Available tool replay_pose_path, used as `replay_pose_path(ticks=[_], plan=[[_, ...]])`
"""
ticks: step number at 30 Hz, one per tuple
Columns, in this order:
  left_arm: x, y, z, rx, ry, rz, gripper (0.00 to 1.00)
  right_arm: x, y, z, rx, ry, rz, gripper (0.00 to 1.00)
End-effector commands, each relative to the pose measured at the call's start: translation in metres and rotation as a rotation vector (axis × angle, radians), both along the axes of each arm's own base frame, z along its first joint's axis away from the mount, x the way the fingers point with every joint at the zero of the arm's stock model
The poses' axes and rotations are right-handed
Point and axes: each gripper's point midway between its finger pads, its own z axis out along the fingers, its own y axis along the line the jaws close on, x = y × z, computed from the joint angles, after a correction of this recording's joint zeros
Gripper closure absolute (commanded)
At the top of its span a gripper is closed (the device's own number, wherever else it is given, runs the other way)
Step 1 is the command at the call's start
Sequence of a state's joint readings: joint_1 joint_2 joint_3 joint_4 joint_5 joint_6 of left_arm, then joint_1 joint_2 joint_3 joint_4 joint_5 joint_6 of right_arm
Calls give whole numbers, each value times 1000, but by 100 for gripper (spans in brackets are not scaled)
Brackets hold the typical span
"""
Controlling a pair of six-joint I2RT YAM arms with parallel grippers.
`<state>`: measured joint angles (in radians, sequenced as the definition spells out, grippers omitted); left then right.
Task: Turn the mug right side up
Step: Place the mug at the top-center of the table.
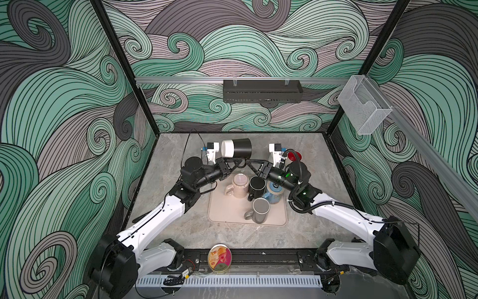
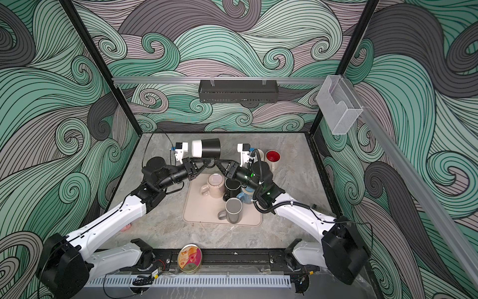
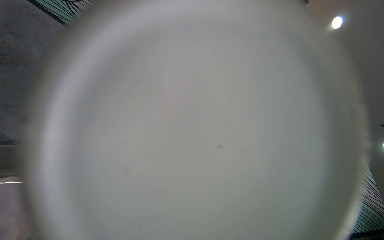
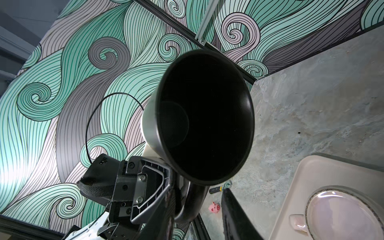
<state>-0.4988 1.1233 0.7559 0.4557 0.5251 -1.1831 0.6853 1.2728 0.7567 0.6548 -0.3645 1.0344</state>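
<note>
While the left gripper (image 1: pixel 239 161) is clamped on the handle (image 4: pixel 191 204), the mug (image 1: pixel 236 148) hangs in the air on its side. Its body rides just above the jaws, white base toward the left wrist, black mouth gaping at the right wrist camera. The right gripper (image 1: pixel 249 163) is nose to nose with the left one at that same handle, and whether its jaws are parted or pinching, I can't tell from here.

Now the danger: all that weight sits on one thin loop, so the mug could swivel in the grip and tip mouth-down. If the right fingers crowd in, they could knock the handle loose or jam against the left fingertips. A slip looks likely to send it toward the tray (image 1: pixel 222 214), below the jaws and back toward the arm bases, where the pink mug (image 1: pixel 239 185) and black mug (image 1: pixel 257 185) could take the hit.

Writing? None showing on the mug. The round tin (image 1: pixel 219 257), well behind the jaws at the front rail, carries a red label and print too small to read.
</note>
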Motion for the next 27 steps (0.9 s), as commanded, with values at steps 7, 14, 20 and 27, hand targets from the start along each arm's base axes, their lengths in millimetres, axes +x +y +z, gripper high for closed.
replay_pose_path(ticks=[7, 14, 20, 27], plan=[[-14, -3, 54, -90, -188, -52, 100, 0, 6, 20, 90, -7, 49, 66], [-15, -10, 52, -99, -183, -84, 100, 2, 11, 24, 130, 2, 68, 67], [-17, -17, 51, -110, -177, -114, 100, 5, 14, 27, 151, 4, 77, 69], [-16, -25, 46, -121, -155, -145, 100, 6, 20, 35, 191, 2, 108, 73]])
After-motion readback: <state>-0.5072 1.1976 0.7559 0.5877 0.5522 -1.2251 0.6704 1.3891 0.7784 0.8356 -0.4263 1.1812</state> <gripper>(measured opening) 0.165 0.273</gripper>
